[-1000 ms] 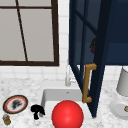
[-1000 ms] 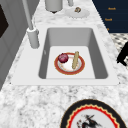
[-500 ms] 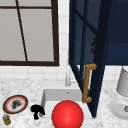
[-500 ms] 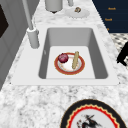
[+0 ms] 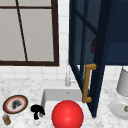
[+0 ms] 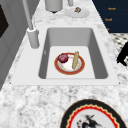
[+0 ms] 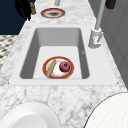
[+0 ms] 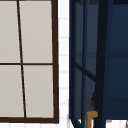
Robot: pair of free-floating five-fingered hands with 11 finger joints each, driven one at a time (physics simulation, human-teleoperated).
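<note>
- Front view: your left hand point(image 5: 37, 111) hangs at the sink's point(image 5: 50, 95) 9 o'clock edge. You cannot tell whether it is open or closed. The patterned plate point(image 5: 15, 104) lies at the hand's 10 o'clock and the small jar point(image 5: 6, 119) at its 8 o'clock, both near. A careless sweep leftward could tip the jar or push the plate along the counter.
- Front view again: the open cabinet door point(image 5: 100, 62) with its brass handle point(image 5: 87, 83) juts out over the sink's 3 o'clock side. Cross that way too high and you may strike it.
- Left side view: the rimmed plate point(image 6: 69, 72) in the basin carries a red fruit point(image 6: 63, 58) and a tan stick point(image 6: 75, 60). A knock to its rim could roll both off.
- Right side view: the jar point(image 7: 32, 8) is just beside the hand point(image 7: 23, 8), at its 3 o'clock, so that is your likeliest upset.
- Upper view: a dark shape point(image 8: 93, 100) sits behind the door glass; you cannot tell what it is.
</note>
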